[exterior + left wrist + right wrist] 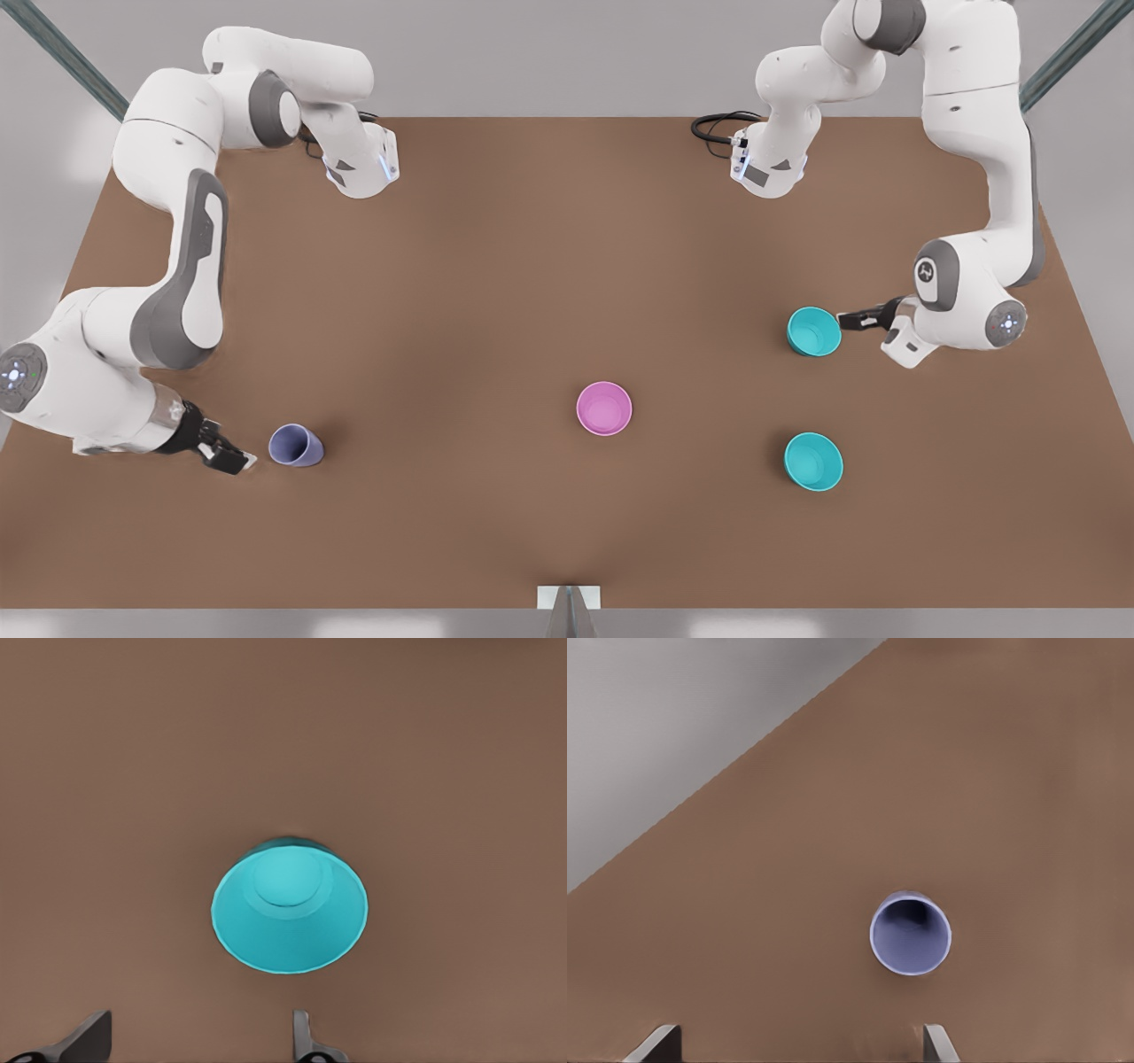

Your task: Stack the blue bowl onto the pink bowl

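While upright, blue bowl (813,330), pink bowl (604,408)

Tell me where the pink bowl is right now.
In the front view the pink bowl sits on the table just right of centre, between the lavender cup and the two teal bowls, untouched by either arm.

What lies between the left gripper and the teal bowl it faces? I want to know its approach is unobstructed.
Nothing: in the left wrist view only bare brown table separates the open left gripper from the blue bowl; the front view agrees.
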Robot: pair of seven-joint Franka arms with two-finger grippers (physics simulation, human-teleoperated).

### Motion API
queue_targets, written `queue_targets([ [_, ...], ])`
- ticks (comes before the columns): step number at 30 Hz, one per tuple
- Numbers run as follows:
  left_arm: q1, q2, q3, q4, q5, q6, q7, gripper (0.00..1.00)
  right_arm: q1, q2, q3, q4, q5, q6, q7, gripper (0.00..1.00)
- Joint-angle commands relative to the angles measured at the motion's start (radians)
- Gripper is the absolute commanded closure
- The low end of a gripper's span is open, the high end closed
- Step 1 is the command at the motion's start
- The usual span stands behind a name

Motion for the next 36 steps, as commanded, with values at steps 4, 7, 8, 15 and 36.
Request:
queue_targets([
  [4, 0.005, 0.074, 0.001, -0.050, -0.015, 0.340, 0.556, 0.00, -0.007, -0.249, 0.003, -0.125, -0.147, -0.386, -0.696, 0.00],
  [7, 0.010, 0.091, 0.001, -0.074, -0.061, 0.340, 0.554, 0.00, -0.010, -0.403, -0.014, -0.360, -0.093, -0.268, -0.639, 0.00],
  [8, 0.008, 0.094, 0.001, -0.093, -0.064, 0.338, 0.554, 0.00, -0.010, -0.429, -0.017, -0.394, -0.095, -0.210, -0.639, 0.00],
  [15, 0.007, 0.151, -0.005, -0.093, -0.109, 0.360, 0.551, 0.34, -0.011, -0.490, -0.017, -0.508, -0.095, -0.127, -0.639, 0.00],
  [36, -0.518, 0.481, -0.089, 0.706, -0.187, 0.110, -0.575, 0.79, -0.011, -0.486, -0.015, -0.514, -0.096, -0.127, -0.640, 0.00],
])
